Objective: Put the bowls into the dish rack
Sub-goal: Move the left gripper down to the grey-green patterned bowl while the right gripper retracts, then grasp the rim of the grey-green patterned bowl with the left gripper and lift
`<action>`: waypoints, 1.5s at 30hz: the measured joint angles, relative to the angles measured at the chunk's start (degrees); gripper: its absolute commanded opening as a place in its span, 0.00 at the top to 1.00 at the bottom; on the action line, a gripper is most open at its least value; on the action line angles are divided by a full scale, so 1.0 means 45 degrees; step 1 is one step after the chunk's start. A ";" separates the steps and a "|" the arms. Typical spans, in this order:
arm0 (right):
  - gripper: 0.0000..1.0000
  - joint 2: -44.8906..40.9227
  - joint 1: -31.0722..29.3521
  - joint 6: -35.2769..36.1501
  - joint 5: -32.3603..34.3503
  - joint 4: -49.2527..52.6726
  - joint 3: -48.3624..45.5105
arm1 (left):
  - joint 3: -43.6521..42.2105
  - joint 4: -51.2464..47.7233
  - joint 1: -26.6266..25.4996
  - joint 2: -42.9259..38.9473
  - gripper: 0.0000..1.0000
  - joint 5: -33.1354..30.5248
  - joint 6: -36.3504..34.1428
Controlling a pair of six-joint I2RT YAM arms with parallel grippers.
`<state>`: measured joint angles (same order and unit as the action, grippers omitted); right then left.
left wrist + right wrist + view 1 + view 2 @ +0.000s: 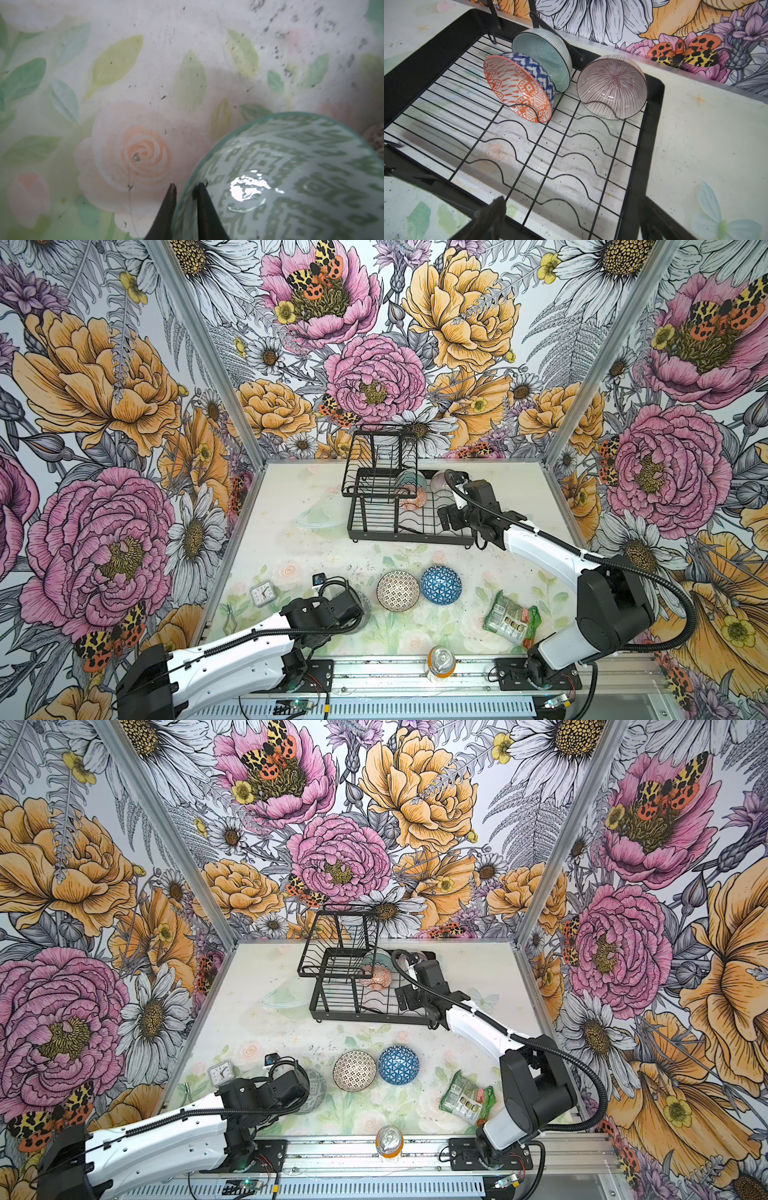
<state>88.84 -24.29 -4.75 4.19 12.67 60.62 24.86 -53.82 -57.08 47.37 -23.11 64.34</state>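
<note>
Left fingers [204,212]: closed narrow on the rim of the maze bowl [291,176], one finger inside and one outside.
Maze bowl: open side up, low over the table [124,72]; whether it touched the table, I could not tell.
Right fingers [494,216]: spread wide and held nothing, over the near edge of the rack [652,124].
Rack: ahead of the right fingers stood the orange bowl [519,89], teal bowl [544,60] and striped bowl [610,89], all on edge.
Lattice bowl [397,590], blue bowl [441,585]: side by side on the table, just right of the left fingers.
</note>
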 measured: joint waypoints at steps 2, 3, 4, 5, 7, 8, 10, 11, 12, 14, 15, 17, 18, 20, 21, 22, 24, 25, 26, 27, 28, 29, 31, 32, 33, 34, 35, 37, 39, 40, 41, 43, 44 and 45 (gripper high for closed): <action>0.01 0.0000 0.0000 0.0000 -0.0005 0.0000 0.0000 | 0.0039 0.0146 -0.0005 -0.0005 1.00 0.0029 -0.0015; 0.01 0.0000 0.0000 0.0000 -0.0005 0.0000 0.0000 | 0.0029 0.0175 -0.0005 0.0010 1.00 0.0053 -0.0005; 0.01 0.0000 0.0000 0.0000 -0.0005 0.0000 0.0000 | 0.0029 0.0180 -0.0005 0.0000 1.00 0.0058 0.0000; 0.00 0.0000 0.0000 0.0000 -0.0005 0.0005 -0.0005 | 0.0029 0.0175 -0.0005 -0.0005 1.00 0.0058 0.0000; 0.01 0.0000 0.0000 0.0000 -0.0005 0.0000 -0.0005 | 0.0029 0.0175 -0.0005 -0.0005 1.00 0.0058 0.0000; 0.01 0.0000 0.0005 0.0005 -0.0005 0.0000 -0.0005 | 0.0029 0.0175 -0.0005 -0.0005 1.00 0.0058 -0.0005; 0.01 0.0000 0.0005 0.0000 -0.0005 0.0000 -0.0005 | 0.0029 0.0180 -0.0005 -0.0005 1.00 0.0058 -0.0044; 0.00 0.0000 0.0005 0.0005 -0.0005 0.0000 -0.0005 | 0.0029 0.0180 -0.0005 -0.0005 1.00 0.0058 -0.0049; 0.00 -0.0010 0.0005 0.0005 -0.0005 0.0005 -0.0005 | 0.0029 0.0180 -0.0005 -0.0005 1.00 0.0058 -0.0063; 0.01 -0.0029 0.0005 0.0000 -0.0005 0.0000 -0.0005 | 0.0034 0.0185 -0.0005 -0.0029 1.00 0.0053 -0.0160; 0.00 -0.0053 0.0000 0.0005 -0.0010 0.0000 -0.0005 | 0.0034 0.0199 -0.0005 -0.0063 1.00 0.0053 -0.0262; 0.00 -0.0092 0.0005 0.0005 -0.0029 0.0000 -0.0005 | 0.0034 0.0209 0.0000 -0.0165 1.00 0.0053 -0.0442; 0.01 -0.0117 0.0005 0.0005 -0.0053 0.0000 -0.0005 | 0.0034 0.0219 0.0000 -0.0223 1.00 0.0053 -0.0539; 0.01 -0.0131 0.0005 0.0005 -0.0117 0.0000 -0.0005 | 0.0034 0.0199 0.0063 -0.0325 1.00 0.0053 -0.0738; 0.00 -0.0141 0.0005 0.0005 -0.0155 0.0000 -0.0005 | 0.0034 0.0160 0.0078 -0.0389 1.00 0.0053 -0.0840; 0.00 -0.0141 0.0005 0.0005 -0.0194 0.0000 -0.0005 | 0.0034 0.0131 0.0102 -0.0447 1.00 0.0053 -0.0884; 0.01 -0.0141 0.0005 0.0005 -0.0238 0.0000 -0.0005 | 0.0034 0.0005 0.0146 -0.0588 1.00 0.0053 -0.1025; 0.01 -0.0141 0.0005 0.0005 -0.0243 0.0000 -0.0005 | 0.0034 -0.0044 0.0146 -0.0646 1.00 0.0049 -0.1064; 0.01 -0.0141 0.0005 0.0005 -0.0248 0.0000 -0.0005 | 0.0053 -0.0092 0.0165 -0.0690 1.00 0.0044 -0.1112; 0.00 -0.0141 0.0005 0.0005 -0.0257 0.0000 -0.0005 | 0.0107 -0.0151 0.0165 -0.0704 1.00 0.0034 -0.1205; 0.01 -0.0141 0.0005 0.0005 -0.0282 0.0000 -0.0005 | 0.0175 -0.0199 0.0165 -0.0695 1.00 0.0000 -0.1277; 0.00 -0.0141 0.0005 0.0005 -0.0291 0.0000 -0.0005 | 0.0287 -0.0248 0.0175 -0.0685 1.00 -0.0024 -0.1355; 0.01 -0.0141 0.0005 0.0005 -0.0301 0.0000 -0.0005 | 0.0583 -0.0335 0.0223 -0.0636 1.00 -0.0160 -0.1554; 0.00 -0.0141 0.0005 0.0005 -0.0330 0.0000 -0.0005 | 0.0777 -0.0340 0.0253 -0.0583 1.00 -0.0282 -0.1685; 0.01 -0.0141 0.0029 0.0005 -0.0335 0.0000 -0.0005 | 0.0996 -0.0359 0.0267 -0.0520 1.00 -0.0408 -0.1826; 0.00 -0.0141 0.0053 0.0005 -0.0340 0.0000 -0.0005 | 0.1190 -0.0359 0.0291 -0.0466 1.00 -0.0539 -0.1991; 0.01 -0.0146 0.0063 0.0005 -0.0350 0.0005 -0.0005 | 0.1384 -0.0350 0.0330 -0.0423 1.00 -0.0656 -0.2137; 0.00 -0.0155 0.0078 0.0005 -0.0389 0.0005 -0.0005 | 0.1695 -0.0330 0.0471 -0.0384 1.00 -0.0903 -0.2497; 0.01 -0.0214 0.0078 0.0005 -0.0442 0.0015 -0.0005 | 0.1928 -0.0316 0.0690 -0.0384 1.00 -0.1132 -0.2817; 0.01 -0.0257 0.0087 0.0005 -0.0476 0.0034 -0.0005 | 0.2001 -0.0321 0.0782 -0.0384 1.00 -0.1229 -0.2992; 0.00 -0.0330 0.0087 0.0005 -0.0505 0.0053 -0.0005 | 0.2064 -0.0311 0.0879 -0.0384 1.00 -0.1360 -0.3143; 0.00 -0.0505 0.0087 0.0005 -0.0573 0.0063 -0.0005 | 0.2205 -0.0296 0.0991 -0.0384 1.00 -0.1554 -0.3565; 0.01 -0.0612 0.0087 0.0000 -0.0583 0.0083 -0.0005 | 0.2293 -0.0257 0.1015 -0.0384 1.00 -0.1700 -0.3808; 0.01 -0.0733 0.0087 -0.0005 -0.0627 0.0083 -0.0005 | 0.2385 -0.0155 0.1064 -0.0384 1.00 -0.1802 -0.4099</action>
<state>85.54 -23.90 -4.78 1.37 13.04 60.60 35.59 -54.52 -52.29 45.65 -31.22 45.89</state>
